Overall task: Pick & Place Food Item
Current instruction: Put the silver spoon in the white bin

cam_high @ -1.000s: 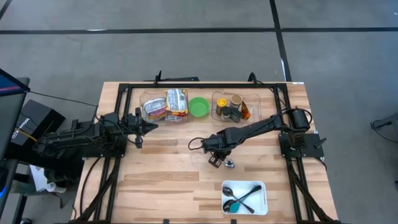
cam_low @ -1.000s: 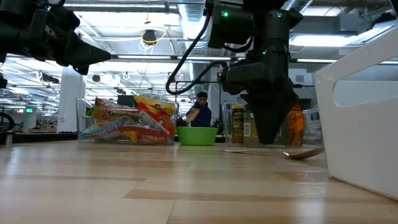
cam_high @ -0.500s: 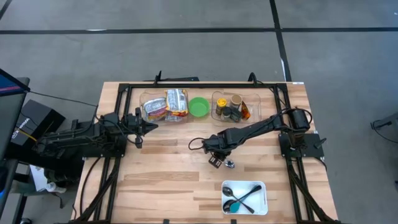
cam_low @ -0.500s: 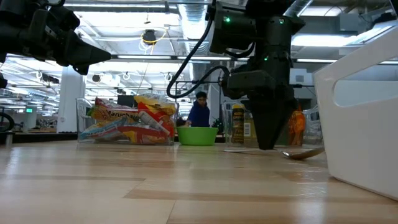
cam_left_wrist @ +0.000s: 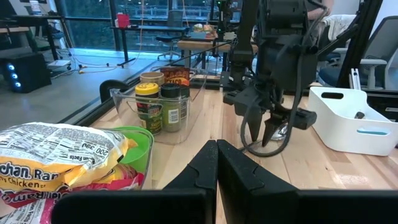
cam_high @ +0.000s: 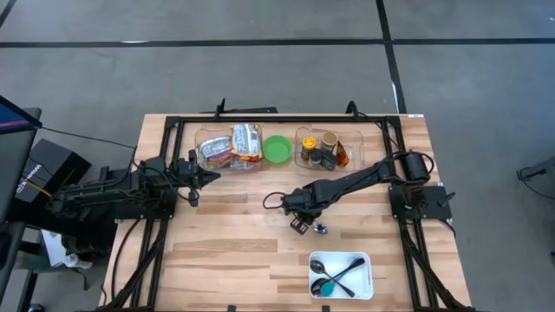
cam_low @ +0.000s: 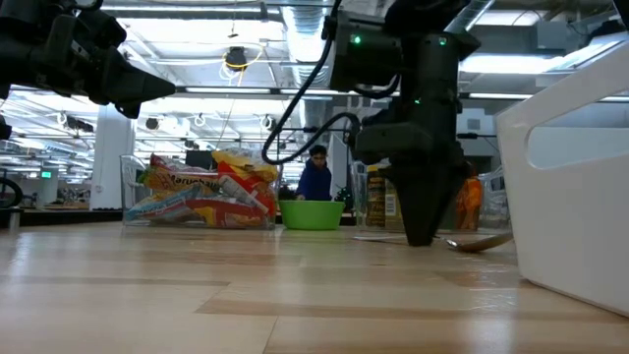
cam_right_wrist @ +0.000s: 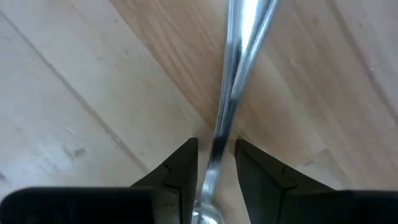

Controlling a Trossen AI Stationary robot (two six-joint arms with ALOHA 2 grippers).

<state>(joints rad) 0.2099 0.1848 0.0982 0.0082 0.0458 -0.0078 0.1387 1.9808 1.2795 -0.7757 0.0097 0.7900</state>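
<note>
Counted on the table: two clear bins [cam_high: 208, 137], one green bowl [cam_high: 277, 148], one white tray [cam_high: 341, 275], one metal spoon [cam_low: 479, 241] lying loose. Two arms, two grippers. Dark utensils in the tray and jars [cam_left_wrist: 160, 106] in one bin too crowded to number exactly.

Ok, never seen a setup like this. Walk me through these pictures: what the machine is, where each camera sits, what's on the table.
Two dark robot arms work at a wooden table. One picture looks straight down, one looks level across the tabletop, and one camera rides on each wrist. The left gripper waits shut near a clear bin of snack packets. A green bowl, a bin of jars and a white tray of utensils also sit there. The right gripper is down at the table, its fingers on either side of a metal spoon lying there.
</note>
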